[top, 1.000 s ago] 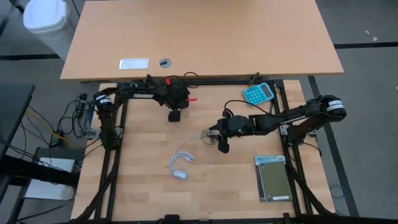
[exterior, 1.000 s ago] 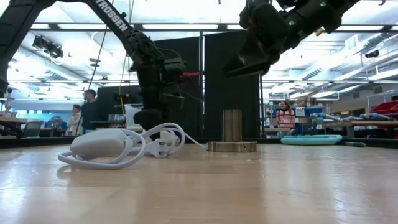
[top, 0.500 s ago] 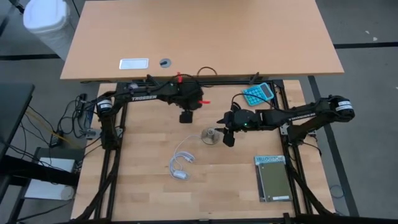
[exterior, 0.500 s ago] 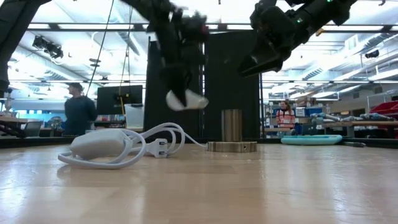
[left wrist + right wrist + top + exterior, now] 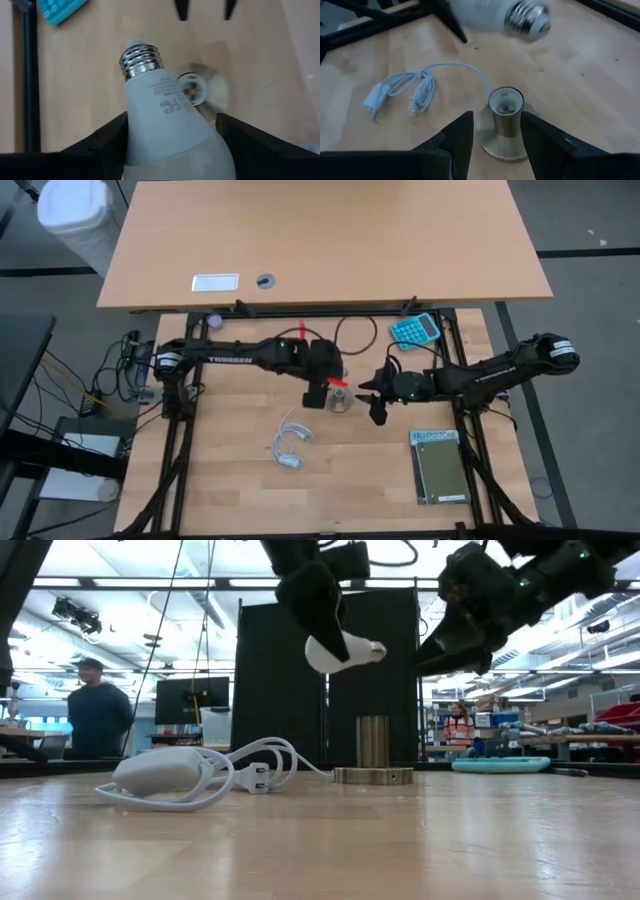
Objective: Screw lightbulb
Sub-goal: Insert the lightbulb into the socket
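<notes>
The left gripper (image 5: 312,602) is clamped on the lightbulb (image 5: 338,652), its fingers (image 5: 107,142) spread partway and pressed against the two sides of the white glass, with the silvery screw base left free and pointing away from the wrist. The bulb is held tilted, nearly on its side, in the air above the tabletop (image 5: 240,480), just over and a little to one side of the socket (image 5: 373,752), which it does not touch. The socket, a short metal cylinder on a round base, stands upright near the middle of the tabletop. The right gripper (image 5: 378,414) is held just beside the socket on the side toward the tabletop's right edge, above the surface, with its fingers (image 5: 457,137) partway open and nothing between them. A coiled white cable (image 5: 291,445) lies on the tabletop nearer the front edge, with its end running to the socket. A teal calculator (image 5: 415,330) rests near the back right corner.
</notes>
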Controlling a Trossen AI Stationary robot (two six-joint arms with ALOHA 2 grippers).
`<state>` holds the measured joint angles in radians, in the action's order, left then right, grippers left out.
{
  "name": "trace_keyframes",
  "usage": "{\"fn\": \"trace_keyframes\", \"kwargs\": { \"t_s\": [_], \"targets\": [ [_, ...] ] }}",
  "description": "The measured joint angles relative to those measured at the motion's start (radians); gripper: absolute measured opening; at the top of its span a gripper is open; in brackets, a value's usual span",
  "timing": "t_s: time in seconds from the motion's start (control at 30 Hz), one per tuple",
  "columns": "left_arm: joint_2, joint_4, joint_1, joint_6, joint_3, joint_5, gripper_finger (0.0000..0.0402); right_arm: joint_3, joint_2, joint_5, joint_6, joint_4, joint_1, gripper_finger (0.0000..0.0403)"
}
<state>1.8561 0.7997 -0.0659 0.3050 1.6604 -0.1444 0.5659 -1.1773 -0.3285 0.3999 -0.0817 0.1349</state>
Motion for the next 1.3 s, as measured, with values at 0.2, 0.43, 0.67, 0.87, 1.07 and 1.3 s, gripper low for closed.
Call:
{"fn": "trace_keyframes", "kwargs": {
  "t_s": [0.2, 0.43, 0.67, 0.87, 1.07, 1.3],
  "targets": [
    [0.0, 0.002, 0.057, -0.07, 0.0, -0.018, 0.0278, 0.0, 0.0, -0.055, -0.007, -0.061, 0.057, 0.0166],
    [0.0, -0.004, 0.099, -0.108, 0.0, -0.019, 0.0278, 0.0, 0.011, -0.117, 0.007, -0.069, 0.083, 0.0166],
    [0.0, -0.017, 0.114, -0.108, 0.0, -0.019, 0.0278, -0.073, 0.011, -0.232, -0.008, -0.149, 0.102, 0.0166],
    [0.0, -0.022, 0.114, -0.093, 0.0, -0.02, 0.0278, -0.191, 0.011, -0.228, 0.019, -0.398, 0.09, 0.0166],
    [0.035, -0.036, 0.112, -0.074, 0.001, -0.011, 0.0278, -0.207, -0.021, -0.232, 0.025, -0.482, 0.074, 0.0166],
    [0.083, -0.007, 0.099, -0.051, 0.0, -0.039, 0.0278, -0.207, -0.071, -0.231, -0.008, -0.614, 0.073, 0.0166]
  ]
}}
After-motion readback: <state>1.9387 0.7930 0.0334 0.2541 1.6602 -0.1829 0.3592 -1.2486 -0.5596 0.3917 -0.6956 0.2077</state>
